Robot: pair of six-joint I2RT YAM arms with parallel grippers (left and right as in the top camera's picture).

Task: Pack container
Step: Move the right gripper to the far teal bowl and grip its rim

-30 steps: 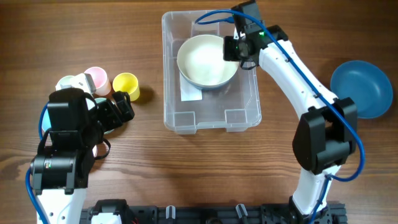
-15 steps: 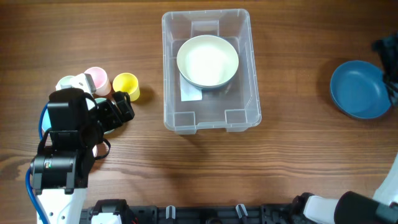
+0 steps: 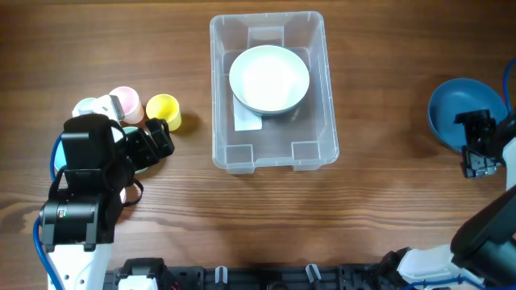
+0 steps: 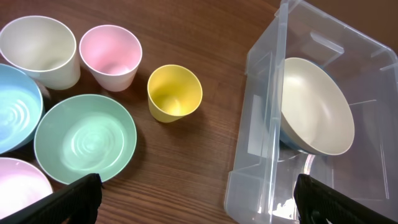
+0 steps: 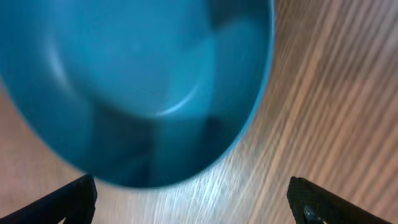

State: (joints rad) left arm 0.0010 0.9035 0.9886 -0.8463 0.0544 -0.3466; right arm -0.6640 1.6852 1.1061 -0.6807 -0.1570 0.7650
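Left of the container (image 4: 261, 124), the light blue bowl (image 4: 12, 118) and pink bowl (image 4: 18, 190) run off the left wrist view's edge; overhead, the left arm (image 3: 89, 185) mostly hides them. Right of the container, the dark blue bowl (image 5: 137, 81) looks blurred and cropped in the right wrist view.

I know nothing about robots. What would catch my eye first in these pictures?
The clear container in the middle, with a cream bowl sitting inside it, stands out first. At the far right, the right gripper is open beside a deep blue bowl, which fills most of its wrist view. On the left sits a pastel cluster, including a yellow cup, a pink cup and a green bowl.
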